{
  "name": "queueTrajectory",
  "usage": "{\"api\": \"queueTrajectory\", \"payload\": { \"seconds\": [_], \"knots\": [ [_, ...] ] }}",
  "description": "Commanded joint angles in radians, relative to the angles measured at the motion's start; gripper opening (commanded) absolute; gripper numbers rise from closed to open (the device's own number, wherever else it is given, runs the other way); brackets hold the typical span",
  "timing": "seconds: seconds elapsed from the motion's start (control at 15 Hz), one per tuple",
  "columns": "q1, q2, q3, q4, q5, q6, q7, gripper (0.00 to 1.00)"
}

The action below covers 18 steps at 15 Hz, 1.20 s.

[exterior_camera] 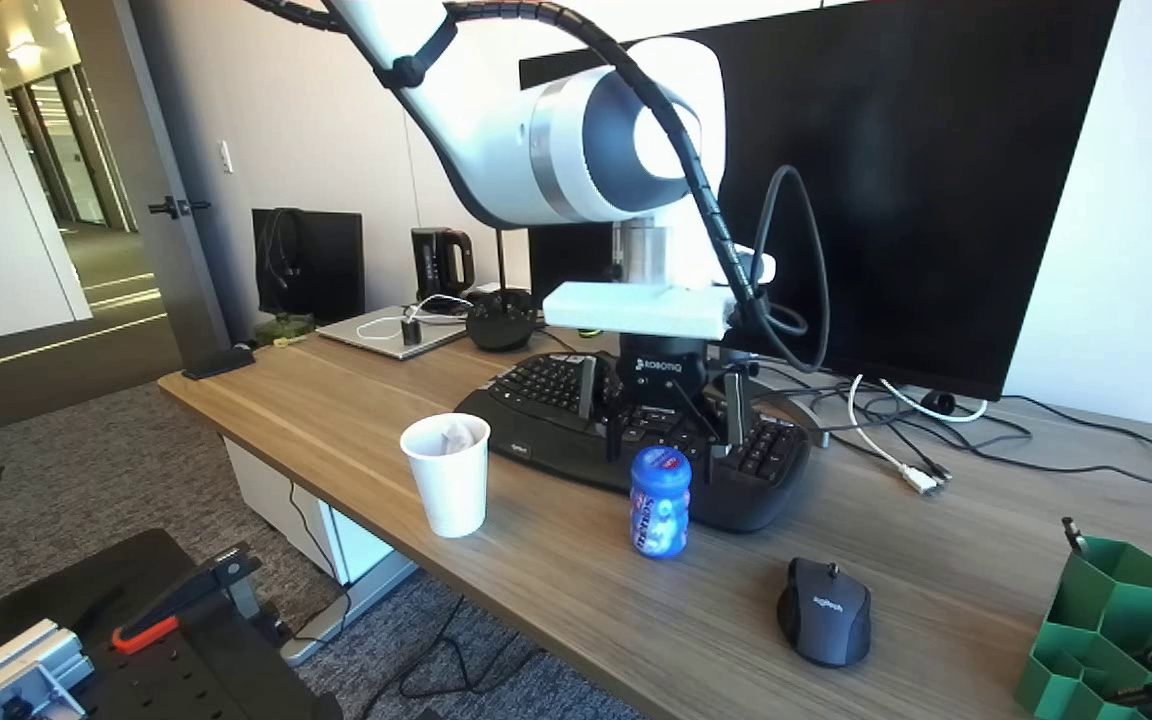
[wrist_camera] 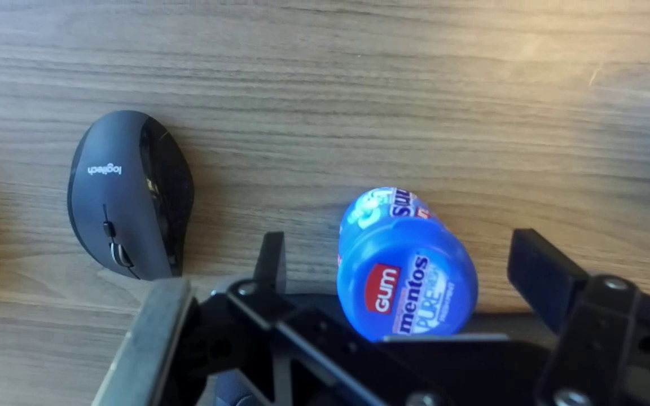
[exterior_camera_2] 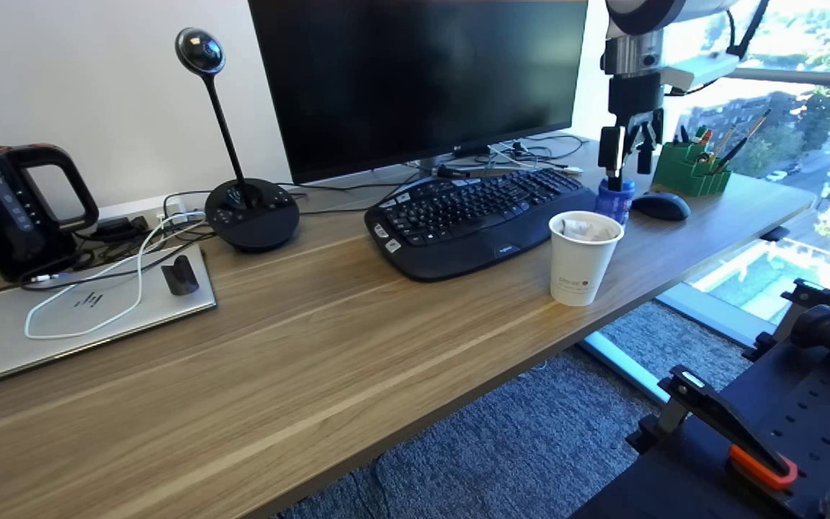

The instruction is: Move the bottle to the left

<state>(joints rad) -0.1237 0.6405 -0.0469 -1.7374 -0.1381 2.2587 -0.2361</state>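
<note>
Blue bottle [exterior_camera: 660, 502] stands upright on the desk [exterior_camera: 556, 590], ungrasped; the gripper [wrist_camera: 397, 242] hangs near, fingers [wrist_camera: 545, 276] spread apart. Grasping, leftward transfer and release apparently remain.

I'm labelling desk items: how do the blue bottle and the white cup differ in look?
The blue bottle is closed on top, while the white cup is open, with something crumpled inside. The bottle carries bold print; the cup is mostly plain. The bottle is roughly cylindrical; the cup widens toward its rim. Both stand upright on the desk.
</note>
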Motion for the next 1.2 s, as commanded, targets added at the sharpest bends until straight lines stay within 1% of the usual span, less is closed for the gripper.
{"api": "queueTrajectory", "payload": {
  "seconds": [0.0, 0.13, 0.27, 0.33, 0.53, 0.67, 0.93, 1.0, 1.07, 1.13],
  "knots": [
    [0.015, 0.01, -0.013, 0.006, -0.022, 0.006, 0.022, 1.0],
    [0.019, 0.011, -0.017, 0.004, -0.032, 0.014, 0.035, 0.98],
    [0.021, 0.013, -0.018, 0.004, -0.035, 0.015, 0.043, 0.73],
    [0.021, 0.014, -0.019, 0.004, -0.036, 0.014, 0.047, 0.72],
    [0.022, 0.016, -0.021, 0.005, -0.04, 0.014, 0.06, 0.47],
    [0.022, 0.017, -0.021, 0.005, -0.043, 0.014, 0.066, 0.34],
    [0.021, 0.017, -0.021, 0.005, -0.043, 0.012, 0.069, 0.03],
    [0.02, 0.015, -0.021, 0.004, -0.044, 0.012, 0.068, 0.0],
    [0.021, 0.012, -0.021, 0.001, -0.045, 0.014, 0.066, 0.39],
    [0.021, 0.01, -0.021, -0.001, -0.046, 0.016, 0.066, 0.34]
  ]
}}
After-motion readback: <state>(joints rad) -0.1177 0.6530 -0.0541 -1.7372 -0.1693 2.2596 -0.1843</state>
